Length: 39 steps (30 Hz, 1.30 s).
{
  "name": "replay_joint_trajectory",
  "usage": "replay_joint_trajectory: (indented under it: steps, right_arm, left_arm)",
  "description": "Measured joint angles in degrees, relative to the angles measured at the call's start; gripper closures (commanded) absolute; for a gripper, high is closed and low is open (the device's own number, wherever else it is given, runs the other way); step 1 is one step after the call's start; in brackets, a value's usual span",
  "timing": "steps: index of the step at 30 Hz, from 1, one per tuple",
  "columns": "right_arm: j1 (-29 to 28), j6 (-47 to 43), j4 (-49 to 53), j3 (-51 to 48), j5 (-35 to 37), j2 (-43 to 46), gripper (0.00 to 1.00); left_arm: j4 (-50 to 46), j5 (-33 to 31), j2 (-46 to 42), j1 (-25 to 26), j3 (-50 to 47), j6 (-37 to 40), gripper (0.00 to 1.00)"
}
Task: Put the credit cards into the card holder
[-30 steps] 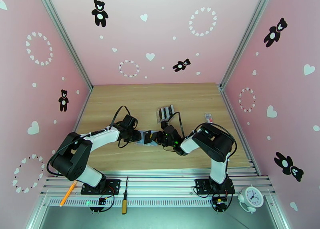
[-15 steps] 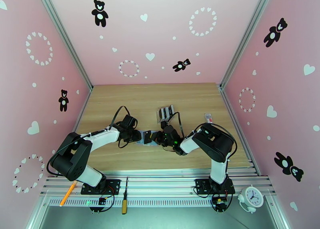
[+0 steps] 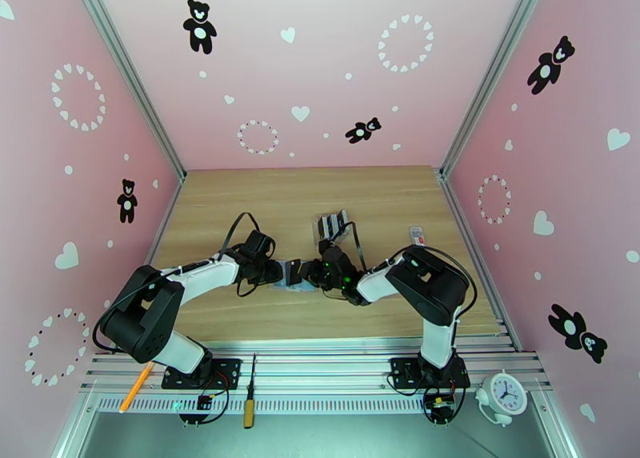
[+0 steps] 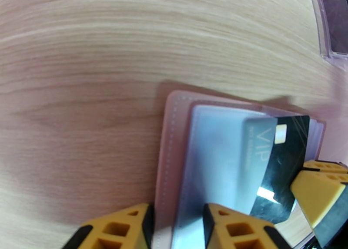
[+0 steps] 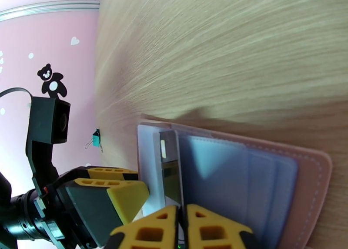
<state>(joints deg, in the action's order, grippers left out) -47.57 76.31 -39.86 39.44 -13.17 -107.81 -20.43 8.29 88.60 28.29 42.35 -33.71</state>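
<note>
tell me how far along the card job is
Done: the card holder lies open on the table, with the left gripper open at its edge. In hand: one black card sits partway in a clear sleeve, and the right gripper is pinched at its outer end. Left: pushing it fully in, then probably the dark cards in the clear rack.

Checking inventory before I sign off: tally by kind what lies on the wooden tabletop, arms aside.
card holder: 1
black card, partly sleeved: 1
clear rack of cards: 1
small white-and-red item: 1
Total: 4
</note>
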Motion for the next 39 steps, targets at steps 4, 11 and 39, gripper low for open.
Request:
replay_joint_trajectory:
  steps: [4, 11, 39]
  right_arm:
    - [-0.83, -1.64, 5.53, 1.36, 0.42, 1.42, 0.82]
    - [-2.23, -5.70, 17.35, 4.00, 1.73, 4.44, 0.77]
    - [-7.45, -24.22, 54.07, 24.20, 9.18, 1.20, 0.72]
  left_arm:
    - [0.09, 0.00, 0.00, 0.04, 0.00, -0.02, 0.61]
    - [0.35, 0.02, 0.00, 0.35, 0.00, -0.24, 0.61]
    - [1.01, 0.44, 0.15, 0.42, -0.04, -1.07, 0.63]
